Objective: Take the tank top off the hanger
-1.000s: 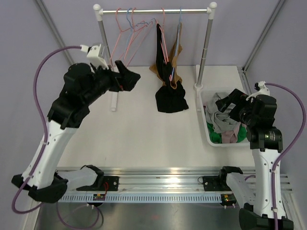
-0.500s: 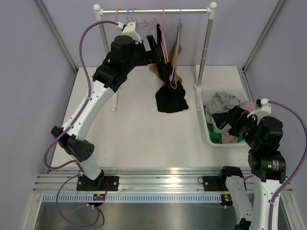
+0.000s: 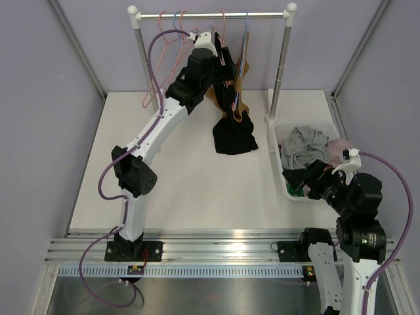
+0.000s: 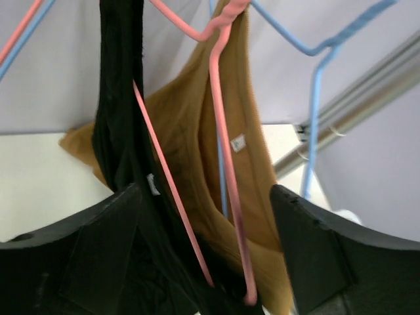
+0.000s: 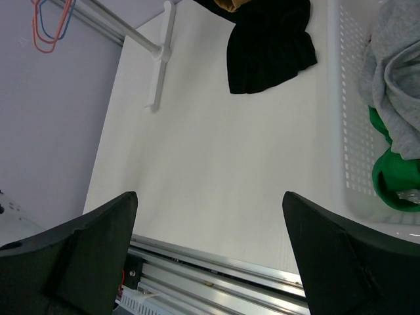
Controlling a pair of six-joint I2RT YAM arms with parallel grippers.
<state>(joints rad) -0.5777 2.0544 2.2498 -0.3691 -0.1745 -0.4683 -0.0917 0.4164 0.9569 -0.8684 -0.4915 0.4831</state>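
Up at the rail, the left claw stands open with the black tank top hanging between its fingers. Right claw: open, above the counter.

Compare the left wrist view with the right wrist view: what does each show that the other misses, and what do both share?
Only the left wrist view shows the pink hanger among the hanging clothes, a blue hanger beside it, and a white label on the brown garment. Only the right wrist view shows the white basket holding grey cloth and green cloth, and the rack's foot. Both show the table and the black garment; the right wrist view catches the brown one only as a sliver at its top edge.
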